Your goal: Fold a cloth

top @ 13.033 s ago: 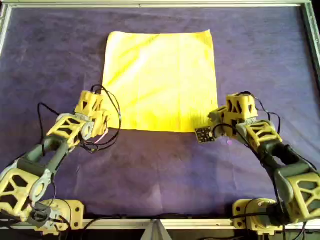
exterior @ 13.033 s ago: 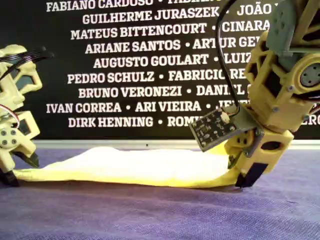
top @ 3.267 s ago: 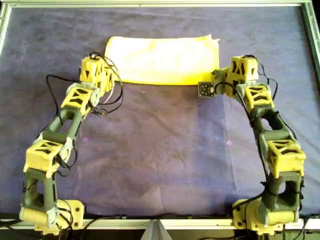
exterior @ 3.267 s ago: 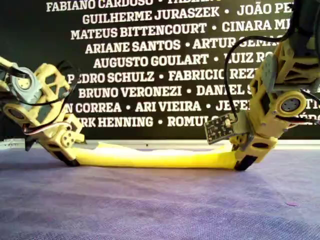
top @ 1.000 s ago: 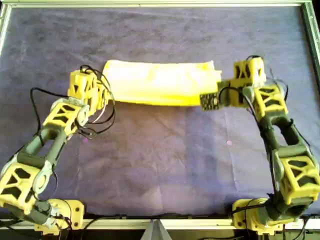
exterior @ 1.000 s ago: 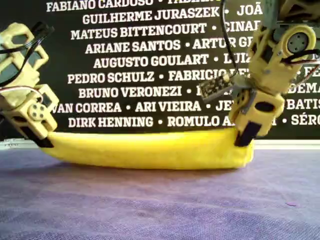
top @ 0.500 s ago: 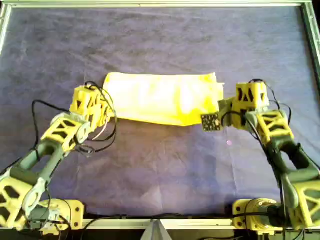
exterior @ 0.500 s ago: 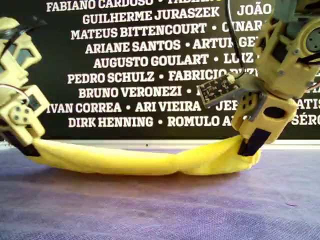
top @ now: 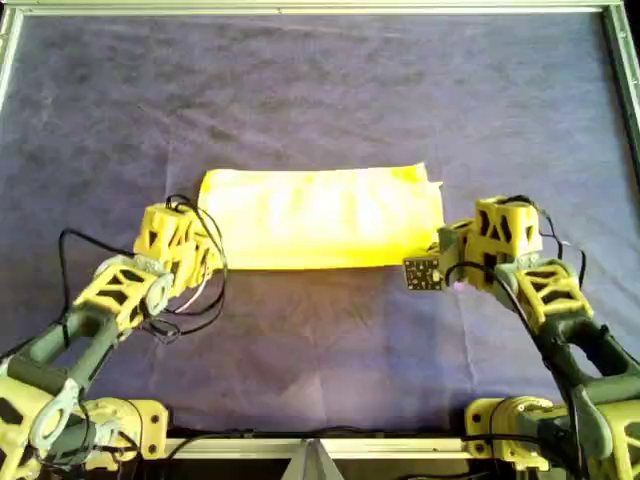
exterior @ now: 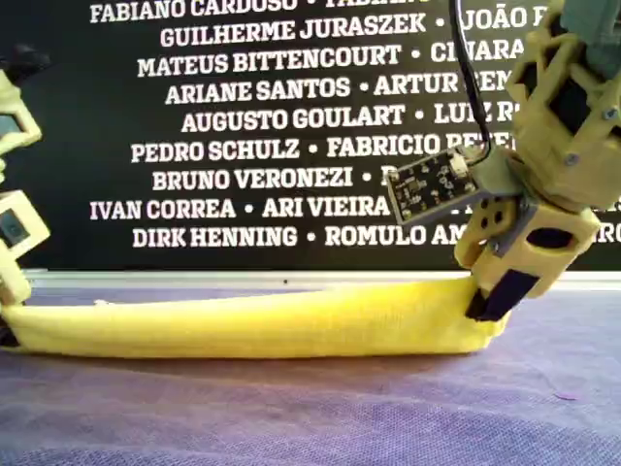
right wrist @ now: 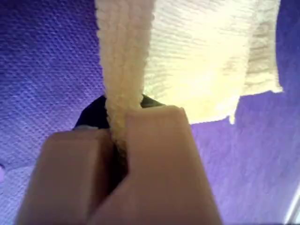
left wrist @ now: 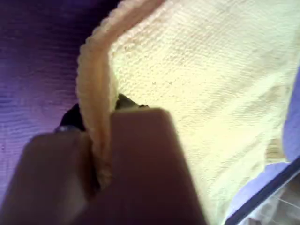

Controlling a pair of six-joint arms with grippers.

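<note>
A bright yellow cloth [top: 320, 218] lies folded into a long, narrow band across the middle of a table covered with dark purple-blue fabric [top: 320, 90], well away from the metal frame [top: 300, 8] that runs along the table's far edge in the overhead view. Two yellow robot arms reach in from the near edge, one to each short end of the band. The left gripper [top: 193, 252] sits at the band's end on the overhead view's left, and the left wrist view shows its two jaws pressed together on a doubled edge of the cloth [left wrist: 96, 140]. The right gripper [top: 447, 255] sits at the band's near corner on the overhead view's right; the right wrist view shows its jaws likewise pinched tight on a thick fold of cloth [right wrist: 123, 93]. A small dark circuit board [top: 421, 272] projects from the right gripper's side. In the exterior view, the cloth [exterior: 262, 325] stretches low between the two grippers as a rounded yellow strip, seemingly resting on the purple-blue covering, though contact along its whole length is hard to confirm. Behind it stands a black banner [exterior: 272, 126] printed with rows of white names.
</note>
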